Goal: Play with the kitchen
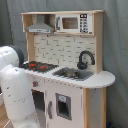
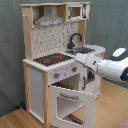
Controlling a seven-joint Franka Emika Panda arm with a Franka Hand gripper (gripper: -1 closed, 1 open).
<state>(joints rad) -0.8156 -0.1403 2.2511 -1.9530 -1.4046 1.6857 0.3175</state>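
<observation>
The kitchen (image 1: 70,50) is a tall white and light-wood toy with a red-ringed black stovetop (image 1: 39,65), a grey hood (image 1: 40,27), a black faucet (image 1: 85,57) and a sink (image 1: 72,74). In the second exterior view the kitchen (image 2: 50,35) has its windowed oven door (image 2: 70,102) swung open. My white arm comes in from the second exterior view's right. My gripper (image 2: 78,59) is at the front edge of the counter, just above the knobs (image 2: 56,75) and beside the stovetop (image 2: 52,59). In the first exterior view the arm's body (image 1: 17,90) hides the gripper.
A toy microwave (image 1: 72,22) sits at the top right of the kitchen. The pegboard back (image 2: 55,37) rises behind the stove. A grey curtain (image 2: 107,22) hangs behind everything. A wooden floor (image 2: 15,120) lies in front, with the open door jutting out over it.
</observation>
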